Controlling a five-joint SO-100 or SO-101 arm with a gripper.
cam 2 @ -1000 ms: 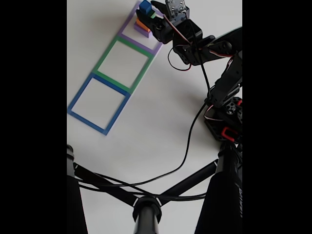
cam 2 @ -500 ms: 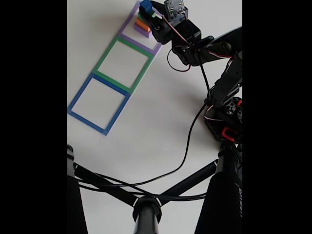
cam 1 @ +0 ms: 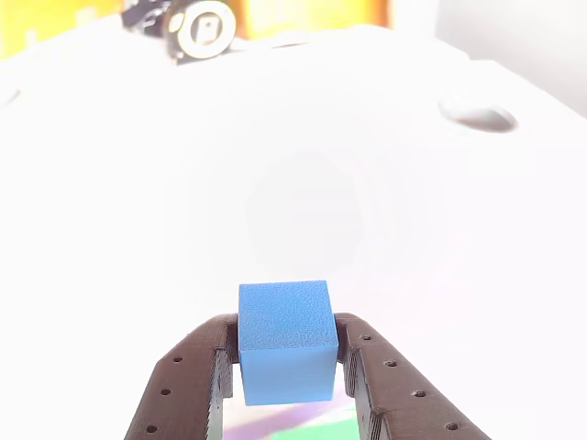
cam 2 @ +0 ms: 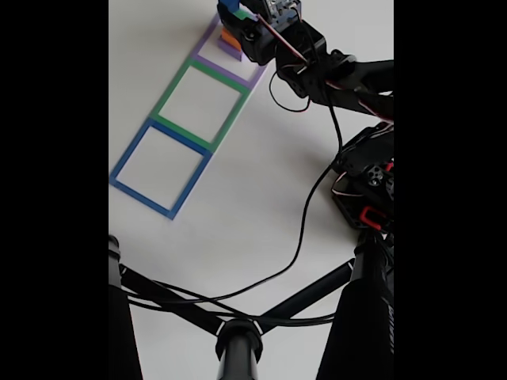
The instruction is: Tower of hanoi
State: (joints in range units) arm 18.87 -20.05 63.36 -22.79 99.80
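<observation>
The table (cam 2: 238,214) carries 3 square outlines in a diagonal row: blue (cam 2: 161,168) at lower left of the fixed view, green (cam 2: 201,103) in the middle, purple (cam 2: 227,57) at upper edge. The step in hand appears to be lifting the top block off the stack. The claw (cam 1: 286,367) is clamped on the blue cube (cam 1: 285,340), held above the orange cube (cam 2: 230,38) and purple cube (cam 2: 231,51) at top centre. Next move, by judgement: carry it over another outline and lower it. The blue cube is matte, plain and sharp-edged.
</observation>
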